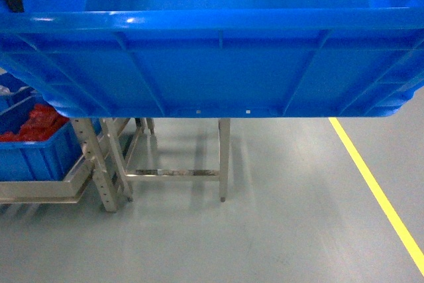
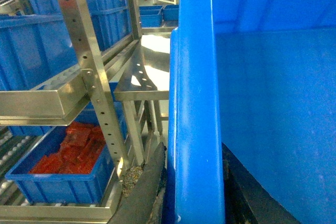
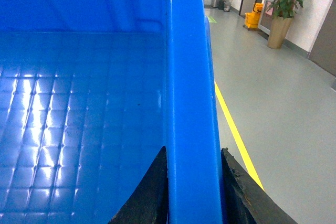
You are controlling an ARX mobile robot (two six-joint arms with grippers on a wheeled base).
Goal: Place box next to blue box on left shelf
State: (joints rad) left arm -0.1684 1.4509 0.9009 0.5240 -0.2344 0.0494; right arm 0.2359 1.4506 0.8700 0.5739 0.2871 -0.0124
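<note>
1. Head view. Grey floor (image 1: 265, 230) fills the lower frame, with a yellow line (image 1: 377, 190) running down the right. The box (image 1: 212, 64) spans the whole upper half, held up off the floor, ribbed wall toward the camera. No fingers show here. At lower left, a blue crate (image 1: 33, 147) with red contents sits on a low rail. Steel rack legs (image 1: 99, 164) stand just under the box's left part. Open floor at centre and right.

2. Left wrist view. Left fingers (image 2: 197, 182) straddle the box's thick rim (image 2: 197, 103), one dark pad outside, one inside, closed on it. The perforated upright (image 2: 94, 77) and a steel shelf plate (image 2: 142, 77) stand close to the box's outer wall in the picture, and more blue crates (image 2: 31, 51) are stacked at upper left. Risk, as I judge it: swinging toward the rack could clip the box's corner on the upright or plate. The left shelf's rollers barely show at lower left, so I cannot tell the free slot.

3. Right wrist view. Right fingers (image 3: 194, 187) clamp the opposite rim the same way. Corridor beyond is open: plant (image 3: 281, 19), yellow bucket (image 3: 253, 17) far off. Rim grip only, so tilt could let the box slip.
</note>
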